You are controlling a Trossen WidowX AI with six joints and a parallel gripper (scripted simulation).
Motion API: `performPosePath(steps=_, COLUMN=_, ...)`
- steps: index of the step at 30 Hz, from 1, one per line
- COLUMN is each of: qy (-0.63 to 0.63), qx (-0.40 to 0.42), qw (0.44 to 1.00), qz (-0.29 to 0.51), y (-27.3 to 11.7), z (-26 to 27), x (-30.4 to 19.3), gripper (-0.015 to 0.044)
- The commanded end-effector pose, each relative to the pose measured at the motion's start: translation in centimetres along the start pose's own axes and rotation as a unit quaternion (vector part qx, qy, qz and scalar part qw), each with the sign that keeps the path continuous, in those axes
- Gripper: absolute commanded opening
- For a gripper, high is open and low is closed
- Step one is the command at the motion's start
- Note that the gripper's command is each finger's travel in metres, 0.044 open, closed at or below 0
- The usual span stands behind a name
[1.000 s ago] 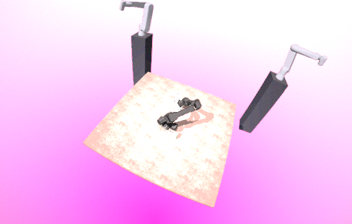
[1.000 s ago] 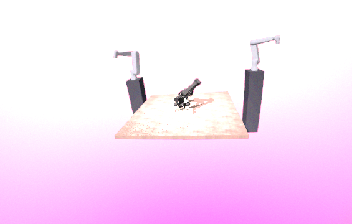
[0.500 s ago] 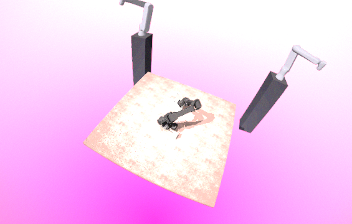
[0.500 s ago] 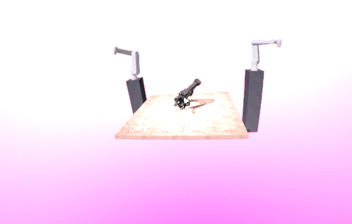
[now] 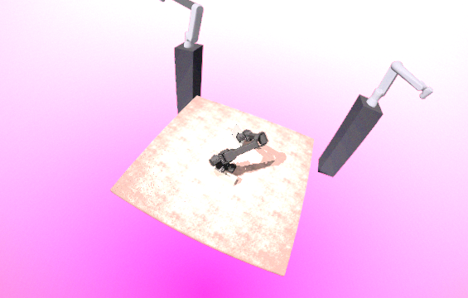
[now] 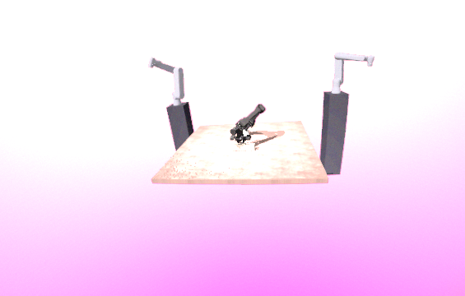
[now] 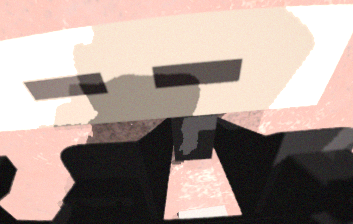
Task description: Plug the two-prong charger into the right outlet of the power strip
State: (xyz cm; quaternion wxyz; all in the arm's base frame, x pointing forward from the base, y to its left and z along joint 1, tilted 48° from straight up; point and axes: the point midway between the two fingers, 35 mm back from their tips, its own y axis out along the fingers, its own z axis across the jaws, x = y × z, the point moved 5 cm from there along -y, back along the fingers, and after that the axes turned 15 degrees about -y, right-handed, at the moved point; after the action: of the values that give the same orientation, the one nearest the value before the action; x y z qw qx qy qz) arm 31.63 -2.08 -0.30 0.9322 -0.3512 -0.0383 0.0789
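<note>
The power strip [image 7: 277,60] is a cream block lying across the upper wrist view, partly shaded. It has two dark outlet recesses, a left one [image 7: 42,90] and a right one [image 7: 217,73]. My gripper [image 7: 189,119] [image 5: 222,169] is shut on the dark charger [image 7: 199,142], which shows as a small dark block between the black fingers. The charger lies just below the strip's near edge in the wrist view, nearer the right outlet than the left. Its prongs cannot be made out, nor its height over the strip. In the top and exterior views the strip is washed out beside the gripper.
The black arm [image 5: 239,152] [image 6: 253,116] reaches over the pale table [image 5: 167,182] [image 6: 290,164] and casts a shadow on it. A small white piece [image 7: 202,212] shows at the bottom of the wrist view. Two grey arms on dark pillars [image 5: 349,136] [image 6: 335,136] stand beyond the table.
</note>
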Motion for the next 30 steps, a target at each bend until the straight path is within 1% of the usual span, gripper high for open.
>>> performPosePath(steps=1, qy=-0.008, qx=-0.003, qw=1.0, qz=-0.01, y=-0.35, z=-0.09, x=0.55, gripper=0.0)
performPosePath(steps=30, qy=-0.008, qx=-0.003, qw=1.0, qz=-0.01, y=-0.14, z=-0.11, x=0.69, gripper=0.0)
